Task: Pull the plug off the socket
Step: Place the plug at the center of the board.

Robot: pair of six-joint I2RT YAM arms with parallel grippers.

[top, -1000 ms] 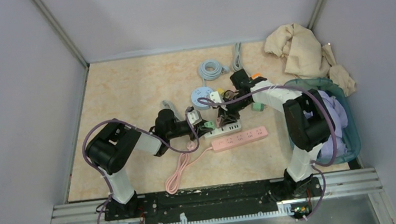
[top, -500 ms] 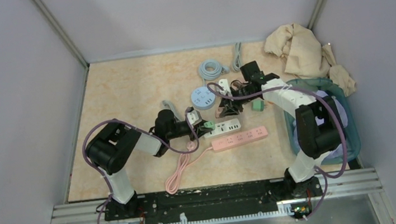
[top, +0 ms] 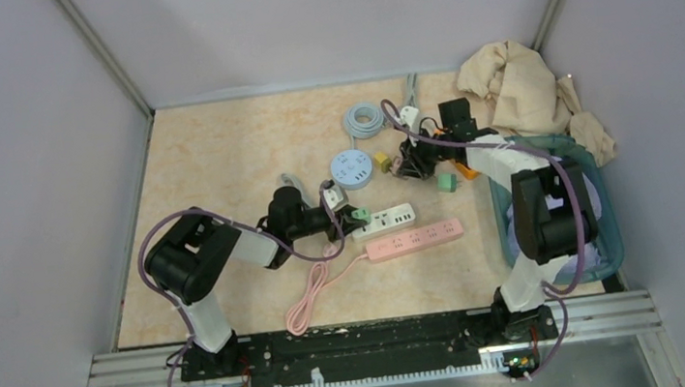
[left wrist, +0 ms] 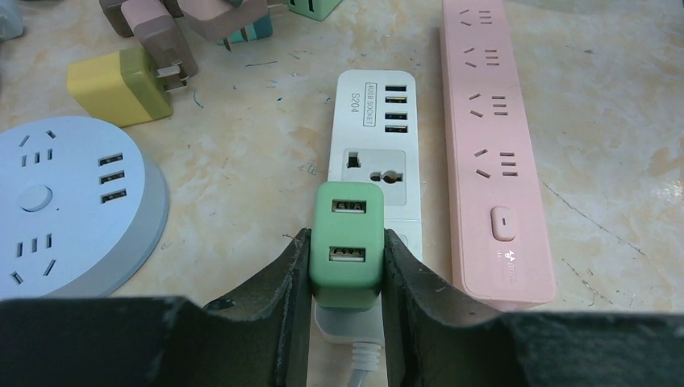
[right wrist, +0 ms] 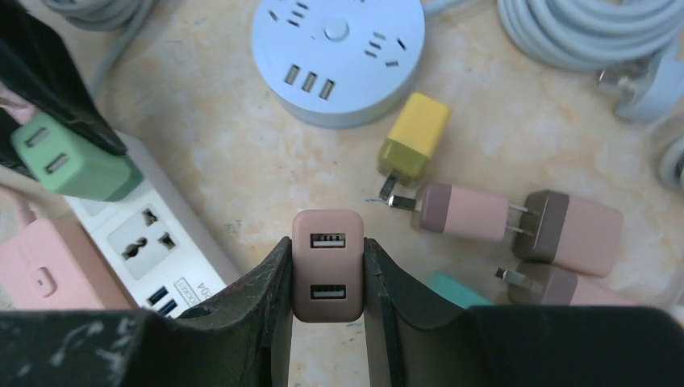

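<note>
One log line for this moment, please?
left gripper: shut on green plug, in white power strip | right gripper: shut on pink plug, unplugged

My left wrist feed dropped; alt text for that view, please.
The left gripper clamps its jaws on a green plug seated at the near end of a white strip. A pink strip lies to its right, a round blue socket and a yellow plug to the left.

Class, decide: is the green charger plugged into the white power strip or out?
In: the green charger sits flat on the white power strip, prongs hidden, left gripper clamping it.
</note>
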